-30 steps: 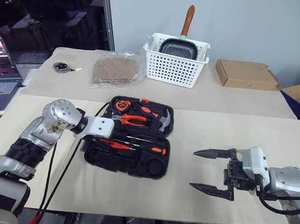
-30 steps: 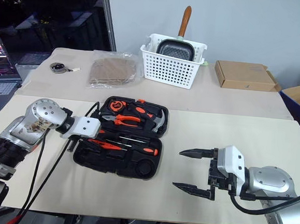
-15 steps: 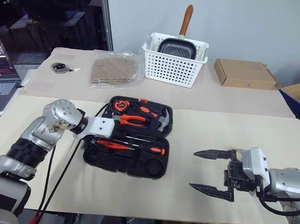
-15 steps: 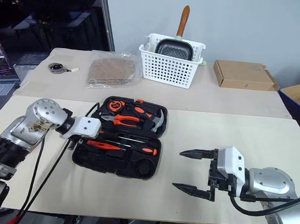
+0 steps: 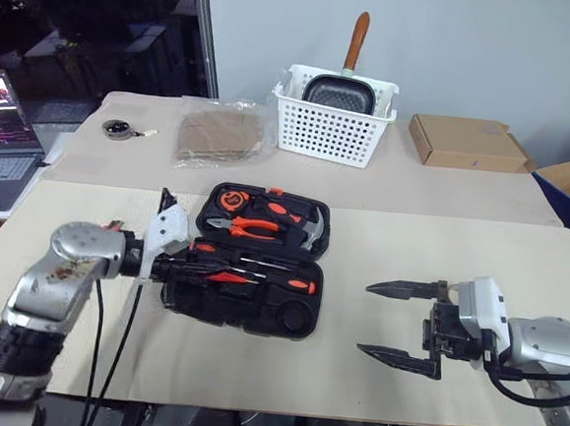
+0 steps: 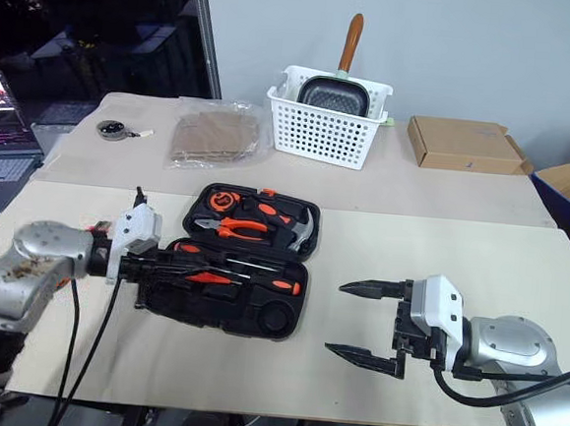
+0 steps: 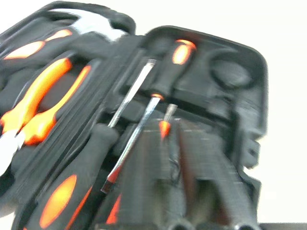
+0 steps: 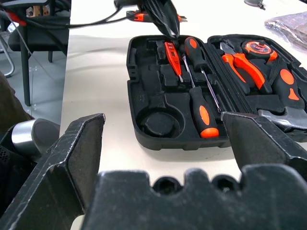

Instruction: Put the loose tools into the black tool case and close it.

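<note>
Left hand point(image 6: 153, 262) closed empty at black tool case point(image 6: 257, 314) edge, screwdrivers point(image 8: 201, 108) seated | right hand point(image 6: 365, 323) open, waiting

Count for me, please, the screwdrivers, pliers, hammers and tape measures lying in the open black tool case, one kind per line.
Black-and-orange-handled screwdrivers: 2
Orange tester screwdriver: 1
Pliers: 1
Hammer: 1
Tape measure: 1
Total: 6, all in the black tool case.
</note>
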Motion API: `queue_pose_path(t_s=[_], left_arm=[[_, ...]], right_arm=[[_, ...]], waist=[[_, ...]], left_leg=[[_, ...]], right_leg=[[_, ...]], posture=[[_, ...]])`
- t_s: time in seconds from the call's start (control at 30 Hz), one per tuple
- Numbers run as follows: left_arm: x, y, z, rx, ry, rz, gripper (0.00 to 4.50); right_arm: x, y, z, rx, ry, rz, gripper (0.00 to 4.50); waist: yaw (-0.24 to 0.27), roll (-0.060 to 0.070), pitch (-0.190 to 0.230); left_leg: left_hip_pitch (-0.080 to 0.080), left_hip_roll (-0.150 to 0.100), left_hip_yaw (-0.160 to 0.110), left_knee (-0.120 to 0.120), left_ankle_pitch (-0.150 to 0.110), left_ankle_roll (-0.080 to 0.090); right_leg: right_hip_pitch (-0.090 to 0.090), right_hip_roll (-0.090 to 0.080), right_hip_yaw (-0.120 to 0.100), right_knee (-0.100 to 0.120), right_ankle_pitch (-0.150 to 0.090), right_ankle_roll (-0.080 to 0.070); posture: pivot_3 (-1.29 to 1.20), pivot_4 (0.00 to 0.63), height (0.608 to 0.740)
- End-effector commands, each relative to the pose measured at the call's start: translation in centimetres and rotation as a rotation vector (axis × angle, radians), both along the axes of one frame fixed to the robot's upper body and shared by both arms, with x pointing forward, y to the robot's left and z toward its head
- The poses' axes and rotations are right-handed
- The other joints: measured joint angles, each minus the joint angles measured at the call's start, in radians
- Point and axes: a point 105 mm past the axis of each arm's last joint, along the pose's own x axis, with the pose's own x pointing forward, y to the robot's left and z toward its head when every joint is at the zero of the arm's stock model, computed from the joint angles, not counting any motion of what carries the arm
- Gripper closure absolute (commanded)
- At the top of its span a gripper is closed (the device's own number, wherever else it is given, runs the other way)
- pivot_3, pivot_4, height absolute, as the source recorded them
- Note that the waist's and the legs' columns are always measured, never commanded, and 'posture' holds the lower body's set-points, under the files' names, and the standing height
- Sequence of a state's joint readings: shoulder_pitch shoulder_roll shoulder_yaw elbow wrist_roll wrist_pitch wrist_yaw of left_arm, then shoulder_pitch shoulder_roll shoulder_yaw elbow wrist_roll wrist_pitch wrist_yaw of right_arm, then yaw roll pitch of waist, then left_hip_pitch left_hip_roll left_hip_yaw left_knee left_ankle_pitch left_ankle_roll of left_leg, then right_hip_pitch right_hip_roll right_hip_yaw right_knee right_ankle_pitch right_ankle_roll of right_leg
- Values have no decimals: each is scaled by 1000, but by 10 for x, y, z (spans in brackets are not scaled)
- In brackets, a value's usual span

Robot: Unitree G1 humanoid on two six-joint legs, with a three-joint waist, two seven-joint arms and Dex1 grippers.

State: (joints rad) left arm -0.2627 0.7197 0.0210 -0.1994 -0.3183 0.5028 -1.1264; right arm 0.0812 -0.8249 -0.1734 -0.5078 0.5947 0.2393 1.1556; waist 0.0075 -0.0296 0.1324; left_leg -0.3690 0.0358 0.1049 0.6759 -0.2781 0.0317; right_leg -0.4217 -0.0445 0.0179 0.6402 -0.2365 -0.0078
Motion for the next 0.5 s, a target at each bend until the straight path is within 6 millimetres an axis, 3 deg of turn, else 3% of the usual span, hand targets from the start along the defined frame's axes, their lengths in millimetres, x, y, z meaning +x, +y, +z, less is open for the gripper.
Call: queue_pose_path(t_s=[0.03,0.3,0.5], left_arm=[[10,-2,1,-69,-85,151,4468],[0,-2,-47,26,-20,244,4468],[-6,-1,-65,82,11,238,4468]], right_arm=[[0,1,7,15,-21,14,0],[-1,0,7,13,-19,12,0],[-2,0,6,11,-16,11,0]], waist=[[2,0,0],[-1,1,-1],[1,6,-4]], left_leg=[[1,0,0,0,0,0],[1,0,-1,0,0,0],[3,0,0,0,0,0]], right_leg=[[0,0,0,1,0,0],[1,0,1,1,0,-1],[3,-1,1,1,0,-1]], posture=[[0,150,740],[0,150,740],[0,150,740]])
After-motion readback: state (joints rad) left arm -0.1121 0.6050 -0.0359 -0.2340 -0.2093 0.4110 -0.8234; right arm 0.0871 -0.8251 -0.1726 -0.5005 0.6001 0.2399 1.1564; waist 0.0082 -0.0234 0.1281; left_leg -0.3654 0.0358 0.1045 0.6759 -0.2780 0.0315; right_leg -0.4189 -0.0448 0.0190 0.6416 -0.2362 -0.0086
